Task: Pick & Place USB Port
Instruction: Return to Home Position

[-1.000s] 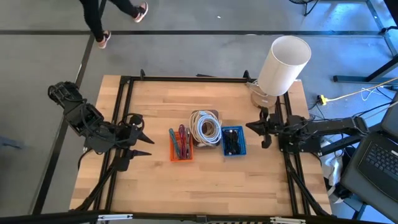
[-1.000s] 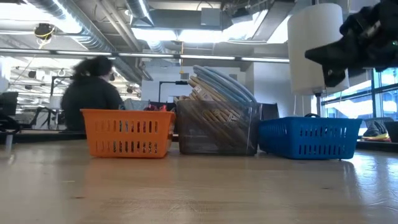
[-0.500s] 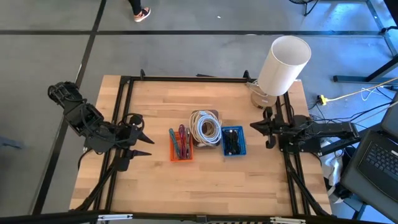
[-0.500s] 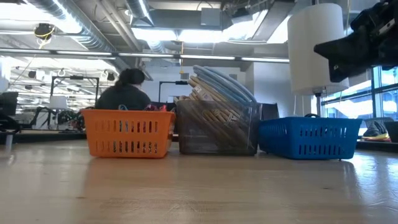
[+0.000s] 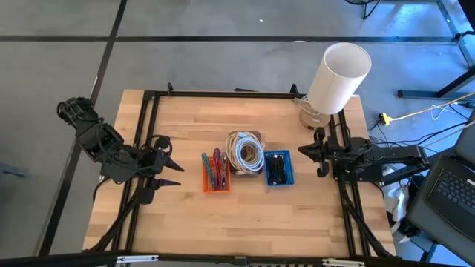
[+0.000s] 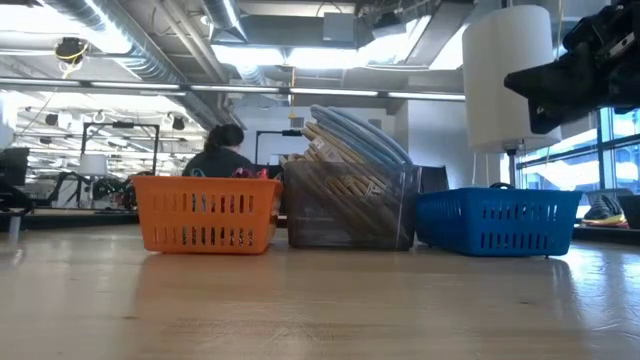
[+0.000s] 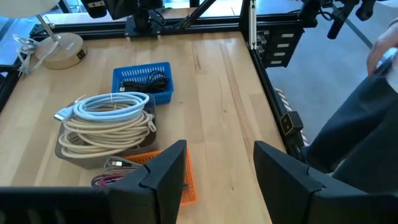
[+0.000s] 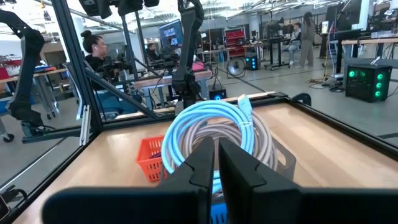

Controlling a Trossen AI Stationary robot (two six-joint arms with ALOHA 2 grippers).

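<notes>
Three bins stand in a row on the pale wooden surface [image 5: 245, 222]. An orange slotted plastic bin [image 6: 205, 213] holds teal, pink and grey cables [image 5: 216, 169]. A dark see-through bin [image 6: 350, 215] is piled with a coiled light blue cable [image 7: 106, 104] over a cream one [image 7: 102, 132]. A blue slotted bin [image 6: 497, 222] holds a bundled black charger cable [image 7: 144, 79]. The left gripper [image 5: 175, 175] hangs left of the orange bin, fingers wide apart and empty. The right gripper [image 5: 303, 150] is raised just right of the blue bin, fingers nearly together on nothing.

A lab hall: exposed ceiling ducts [image 6: 130, 55] and a monitor [image 8: 169, 31].
</notes>
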